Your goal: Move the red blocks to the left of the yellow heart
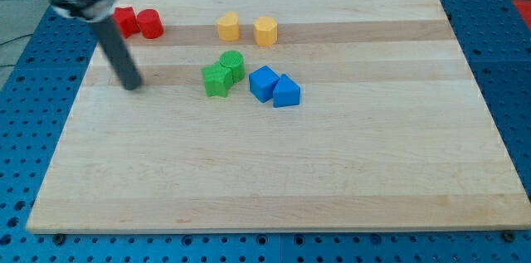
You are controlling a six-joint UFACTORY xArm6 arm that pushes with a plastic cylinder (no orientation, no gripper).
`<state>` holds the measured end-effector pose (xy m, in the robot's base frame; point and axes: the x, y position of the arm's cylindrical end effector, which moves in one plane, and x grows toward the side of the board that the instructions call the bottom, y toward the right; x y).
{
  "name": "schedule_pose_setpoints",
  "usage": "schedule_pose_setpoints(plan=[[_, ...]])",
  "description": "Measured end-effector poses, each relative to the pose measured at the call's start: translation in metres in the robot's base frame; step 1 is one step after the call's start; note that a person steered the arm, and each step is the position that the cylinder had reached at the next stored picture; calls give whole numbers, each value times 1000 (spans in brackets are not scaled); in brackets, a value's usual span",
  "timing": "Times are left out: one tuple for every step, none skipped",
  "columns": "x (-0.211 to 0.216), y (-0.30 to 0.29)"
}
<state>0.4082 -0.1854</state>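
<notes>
Two red blocks sit side by side at the view's top left: one (125, 21) partly behind my rod, and a round red one (150, 24) to its right. A yellow heart-like block (228, 26) stands to their right, with a yellow hexagonal block (265, 30) beside it. My tip (133, 85) rests on the board below the red blocks, well apart from them, and to the left of the green blocks.
A green star-like block (217, 80) and a green round block (233, 65) touch near the middle. A blue cube (264, 83) and a blue wedge-like block (286, 91) sit to their right. The wooden board (274, 172) lies on a blue surface.
</notes>
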Motion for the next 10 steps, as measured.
schedule_pose_setpoints(plan=[[7, 27], [37, 36], [33, 59], [28, 79], [10, 85], [-11, 90], [-37, 98], [-71, 151], [-77, 165], [-41, 59]])
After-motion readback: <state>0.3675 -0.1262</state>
